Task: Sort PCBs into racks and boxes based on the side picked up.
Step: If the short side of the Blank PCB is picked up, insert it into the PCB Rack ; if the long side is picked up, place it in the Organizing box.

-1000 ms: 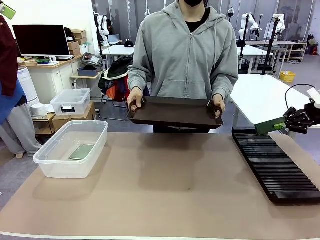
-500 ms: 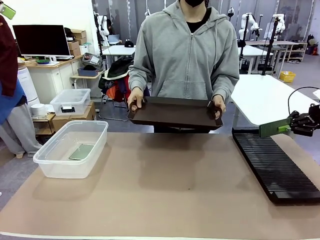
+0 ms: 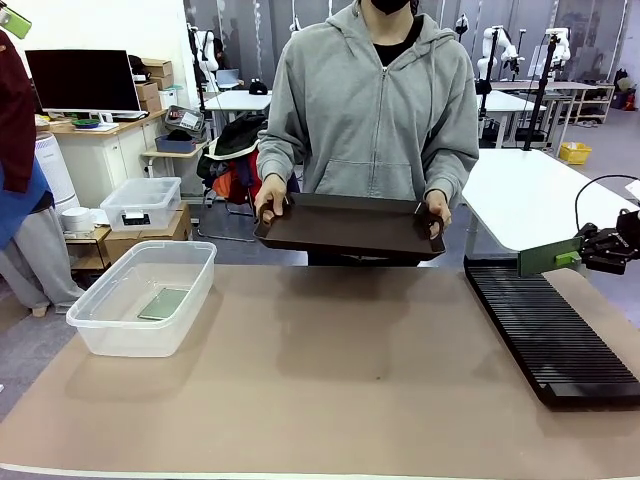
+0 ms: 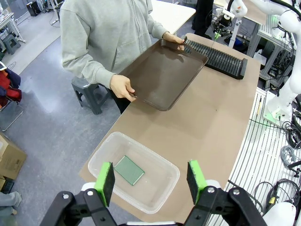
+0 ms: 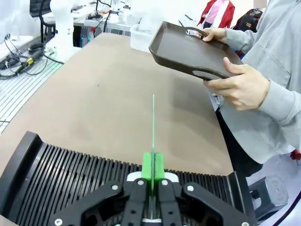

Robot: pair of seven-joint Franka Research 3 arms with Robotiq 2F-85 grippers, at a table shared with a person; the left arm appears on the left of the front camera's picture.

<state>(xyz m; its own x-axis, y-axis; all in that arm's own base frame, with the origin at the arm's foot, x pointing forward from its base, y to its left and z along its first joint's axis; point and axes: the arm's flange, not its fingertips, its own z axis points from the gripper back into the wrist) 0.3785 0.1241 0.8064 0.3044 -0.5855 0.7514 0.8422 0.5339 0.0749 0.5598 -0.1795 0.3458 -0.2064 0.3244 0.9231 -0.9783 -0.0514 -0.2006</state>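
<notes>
Standing edge-on, a PCB (image 5: 153, 136) is clamped by the right end effector (image 5: 152, 175) above the rack (image 5: 70, 174), long axis pointing away.

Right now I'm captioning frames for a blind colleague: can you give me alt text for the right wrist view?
The right gripper is shut on a thin green PCB, held edge-on above a black slotted rack. Beyond it, a person's hands hold a dark brown tray over the tan table.

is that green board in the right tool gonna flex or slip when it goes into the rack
Probably stiff: the PCB juts straight out from the shut right tool without sagging. It looks thin and light. Pinched by one edge, it might twist if it catches a rack slot.
</notes>
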